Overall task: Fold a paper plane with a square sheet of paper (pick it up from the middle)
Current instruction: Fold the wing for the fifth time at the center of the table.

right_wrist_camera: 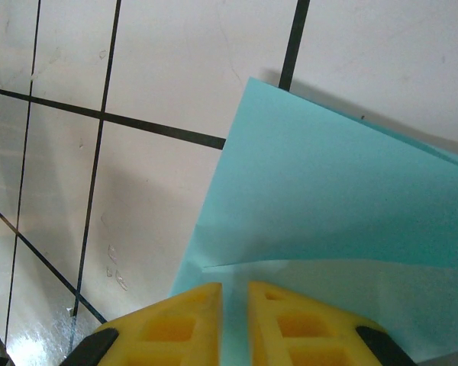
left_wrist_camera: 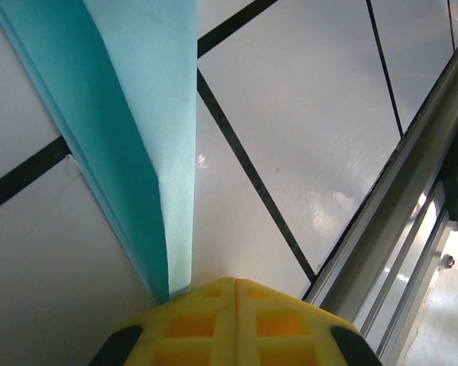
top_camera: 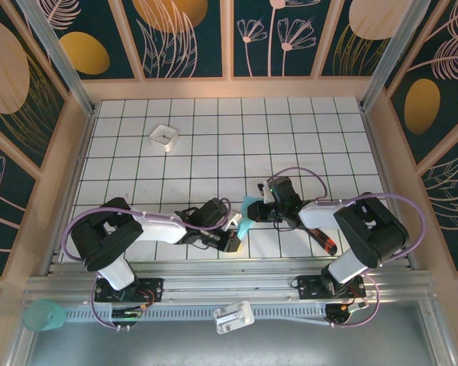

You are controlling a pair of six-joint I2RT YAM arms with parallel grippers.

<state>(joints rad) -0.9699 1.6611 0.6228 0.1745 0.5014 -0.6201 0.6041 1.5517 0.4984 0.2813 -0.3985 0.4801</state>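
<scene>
Pressing the folded turquoise paper on the table | left gripper is shut beside its narrow end | right gripper is resting on top with its jaws part-open | paper's looking featherlight, floppy and easy to crumple, so I'm guessing grip along the folds, gently

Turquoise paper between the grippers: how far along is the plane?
Done: the thin turquoise-blue paper sheet lies on the table and already shows layered folds. In hand: nothing, the right gripper just holds it down. Remaining: no finished dart shape is visible, so more creasing is likely.
</scene>
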